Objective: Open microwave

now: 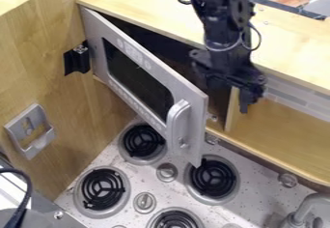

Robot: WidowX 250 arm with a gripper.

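Note:
The black gripper (226,91) hangs in the upper right, in front of the microwave opening and to the right of the door's free edge. It stands open, with nothing seen between its fingers. The silver microwave door (145,75) is swung outward from its left side, standing out at an angle over the stove. Its grey handle (178,121) is at the free edge, below and left of the gripper and apart from it. Behind the door, the dark microwave interior (161,38) shows, partly hidden by door and arm.
Stove burners (213,178) and knobs lie below the door. A wooden wall (38,63) with a metal holder (30,130) stands at the left. The wooden counter top (142,5) runs above the microwave, a wooden shelf (290,130) lies right, and a faucet (309,204) stands lower right.

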